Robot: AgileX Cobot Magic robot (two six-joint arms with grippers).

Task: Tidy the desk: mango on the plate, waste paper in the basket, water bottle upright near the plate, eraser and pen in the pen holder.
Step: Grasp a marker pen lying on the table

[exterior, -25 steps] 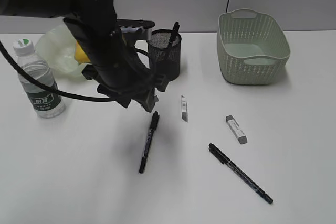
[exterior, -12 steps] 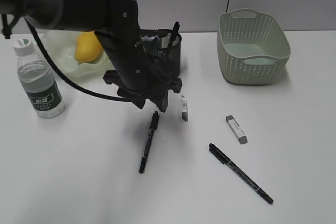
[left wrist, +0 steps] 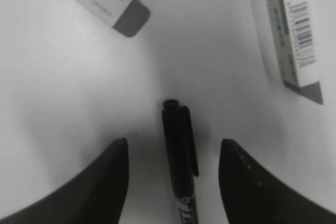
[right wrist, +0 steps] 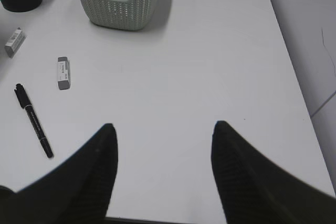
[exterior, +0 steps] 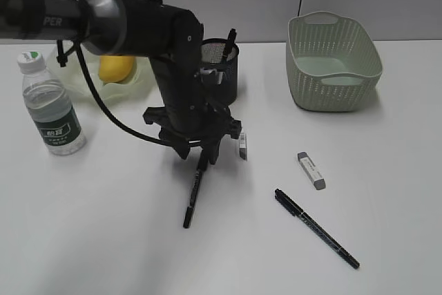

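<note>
1. Desk (exterior: 103, 240): white top; its near edge shows at the bottom of the right wrist view.
2. Left arm (exterior: 173, 67): reaches down at centre, hiding part of the plate (exterior: 141, 88) and the lower left of the pen holder (exterior: 224, 74).
3. Basket (exterior: 331, 60): far right; the waste paper cannot be made out inside it.
4. Water bottle (exterior: 48, 105): upright, left, near the plate.
5. Mango (exterior: 116, 67): on the plate, partly hidden by the arm.
6. Left gripper (left wrist: 173, 177): jaws spread, straddling the cap end of a pen (left wrist: 179, 156) lying on the desk; contact not visible.
7. Right gripper (right wrist: 163, 166): jaws spread, nothing between them; out of the exterior view.
8. Second pen (exterior: 316, 228): lying on the desk, front right.
9. Erasers: one (exterior: 311, 170) right of centre; another (exterior: 242, 144) just beside the left gripper, partly hidden.
</note>
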